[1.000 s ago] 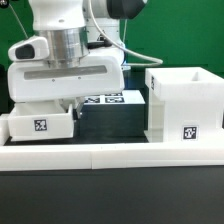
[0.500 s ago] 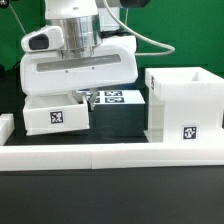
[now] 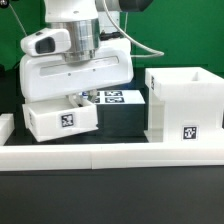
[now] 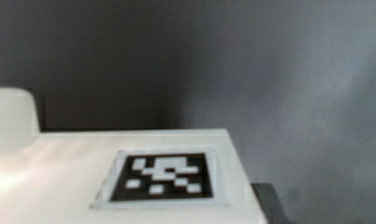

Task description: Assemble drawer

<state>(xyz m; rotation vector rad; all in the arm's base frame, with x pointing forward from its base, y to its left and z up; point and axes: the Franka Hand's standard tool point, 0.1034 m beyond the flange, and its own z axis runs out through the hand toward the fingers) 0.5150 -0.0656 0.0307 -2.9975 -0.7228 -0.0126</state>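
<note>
My gripper [image 3: 74, 99] was, as far as I could judge, clenched on the small white plastic drawer box [image 3: 60, 121]. The fingers themselves were hidden under the broad white hand, but the box sat tilted directly beneath it, toward the exterior view's left. The wrist view gave me only a flat white face with one black-and-white tag close under the camera, which I took for that same box, and dark table beyond. Toward the exterior view's right stood the large white open-topped housing [image 3: 183, 100], upright and apart from the box. Behind and between the two lay the marker board [image 3: 113, 97].

I read the step as bringing the drawer box to the housing. The next move would call for levelling the box and lining it up squarely with the housing's opening, or it could jam on a wall.

Counted: one gripper, one drawer box, one housing, one marker board showing at least two tags, one long white ledge [image 3: 110, 152] along the front, one small white piece [image 3: 5, 125] at the exterior view's left edge
</note>
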